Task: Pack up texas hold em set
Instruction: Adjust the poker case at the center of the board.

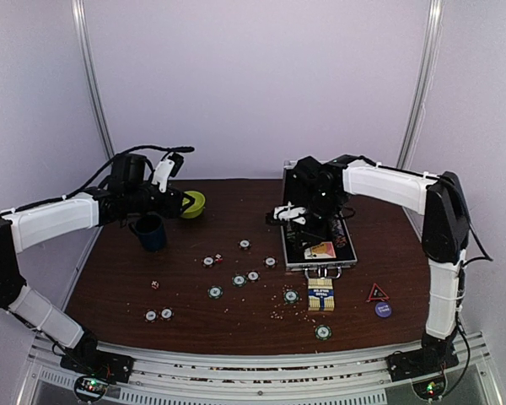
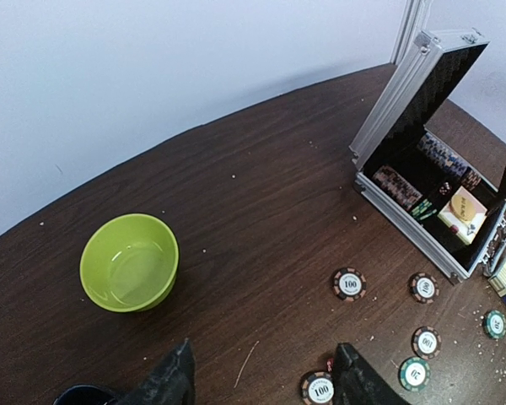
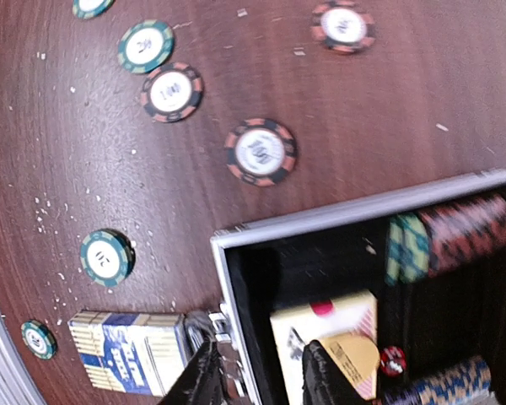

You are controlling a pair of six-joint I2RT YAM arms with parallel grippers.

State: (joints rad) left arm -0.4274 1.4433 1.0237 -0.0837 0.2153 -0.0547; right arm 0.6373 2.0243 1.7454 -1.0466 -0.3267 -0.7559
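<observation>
The silver briefcase (image 1: 318,253) lies open at right centre, lid up; it also shows in the left wrist view (image 2: 405,221). Inside it are rows of chips (image 3: 464,232), a red-and-white card box (image 3: 325,325) and a red die (image 3: 393,360). My right gripper (image 1: 299,229) hangs over the case's front edge, open and empty (image 3: 261,380), one finger outside by the latch, one inside. A blue card box (image 1: 320,295) and several chips (image 1: 239,280) lie loose on the table. My left gripper (image 1: 175,205) is open and empty (image 2: 266,380), above the table near a 100 chip (image 2: 320,390).
A lime-green bowl (image 2: 128,261) stands at the back left and a dark blue mug (image 1: 149,232) just in front of it, under my left arm. A red triangular button (image 1: 377,293) and a blue round button (image 1: 383,310) lie at the front right. Small red dice (image 1: 218,257) and crumbs dot the table.
</observation>
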